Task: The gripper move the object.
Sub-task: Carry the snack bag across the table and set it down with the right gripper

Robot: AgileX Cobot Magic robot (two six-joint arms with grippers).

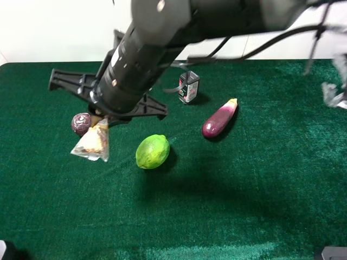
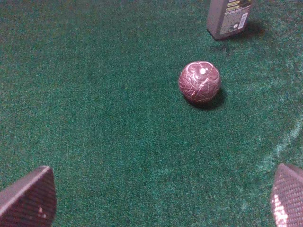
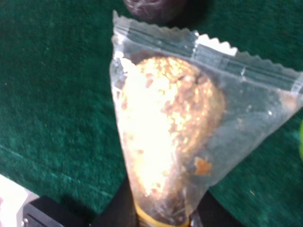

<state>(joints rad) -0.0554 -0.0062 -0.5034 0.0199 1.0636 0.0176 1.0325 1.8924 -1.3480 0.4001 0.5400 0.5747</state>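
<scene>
Right pincer clenched on snack packet, left of centre in high view. Grip point half hidden under black arm. Right wrist view: packet fills frame, blurred bright, pincer cut off at lower edge. Packet's lower end touching worktop or not: cannot tell. Purple ball just beside packet, lime near. Left pincer released, fingertips wide apart at lower corners, seen only in left wrist view. Grey bottle there cut by top edge.
</scene>
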